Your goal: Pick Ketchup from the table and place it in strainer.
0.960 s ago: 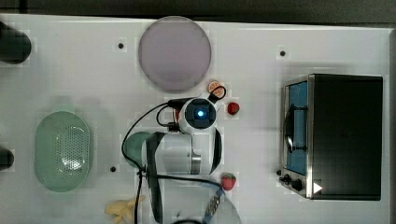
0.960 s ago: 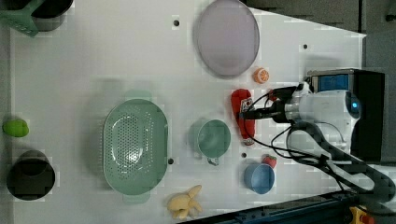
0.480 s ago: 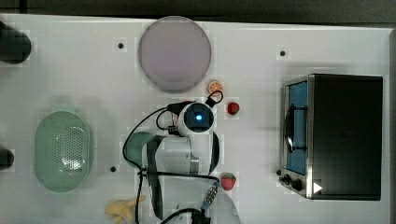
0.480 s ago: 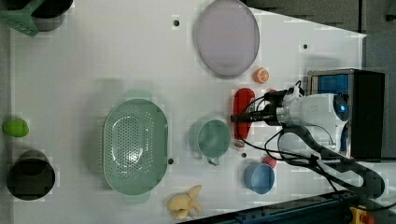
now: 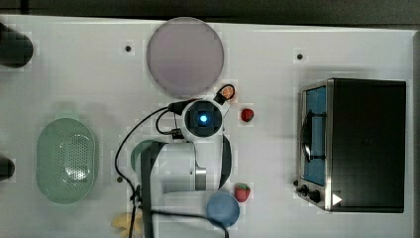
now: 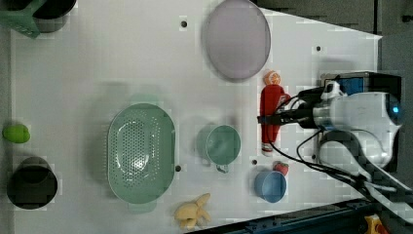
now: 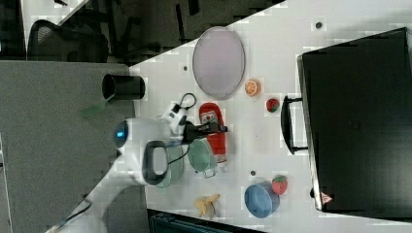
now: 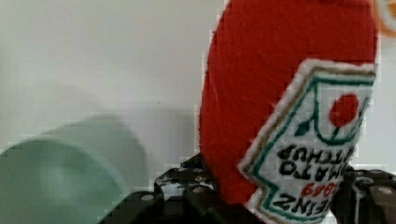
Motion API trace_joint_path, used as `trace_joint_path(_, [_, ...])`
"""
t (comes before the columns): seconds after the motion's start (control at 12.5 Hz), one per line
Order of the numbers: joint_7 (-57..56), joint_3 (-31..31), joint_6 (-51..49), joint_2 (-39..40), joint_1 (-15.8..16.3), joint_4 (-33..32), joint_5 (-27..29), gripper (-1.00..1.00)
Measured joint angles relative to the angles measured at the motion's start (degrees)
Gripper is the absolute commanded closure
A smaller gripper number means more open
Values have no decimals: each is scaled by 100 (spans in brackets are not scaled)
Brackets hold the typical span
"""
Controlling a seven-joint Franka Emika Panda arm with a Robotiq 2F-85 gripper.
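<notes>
Now closed around the ketchup (image 6: 271, 113): end effector (image 6: 267, 119) at mid-body of the red bottle, 1 finger (image 8: 187, 184) pressed on the red fabric in the wrist view, the other at the label side. Held flat above the white tabletop (image 6: 97, 73), white cap toward the blue bowl (image 6: 270, 185), wide end next to the orange slice (image 6: 271, 77). Seen in the right view as ketchup (image 7: 214, 127) crossed by the dark end effector (image 7: 218, 129). Lifted from the tabletop, not resting on it.

Well apart from the bottle, at the left view's left: the strainer (image 6: 140, 152), mint green, oval, holes in the bottom, nothing inside. Between strainer and ketchup: small round green bowl (image 6: 222, 145), just beside the bottle. Near the blue bowl, 1 strawberry (image 6: 281, 167); another strawberry (image 5: 247, 115) in the top view, beside the arm. Large grey plate (image 6: 236, 38) above the orange slice in the left view. Yellow banana toy (image 6: 193, 211) at the tabletop edge, below the strainer's right end. Black oven (image 5: 366, 144) at the top view's right.
</notes>
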Motion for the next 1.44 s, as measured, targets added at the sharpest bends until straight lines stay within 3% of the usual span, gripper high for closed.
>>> trace_joint_path(0.32, [232, 306, -1446, -1188, 3, 425, -22, -25])
trace_joint_path(0.72, [1785, 1132, -1749, -1661, 97, 985, -48, -25])
trace_joint_path(1.2, [4085, 2519, -1679, -1129, 527, 884, 30, -25])
trace_joint_path(1.44, [5058, 3067, -878, -583, 669, 817, -51, -25])
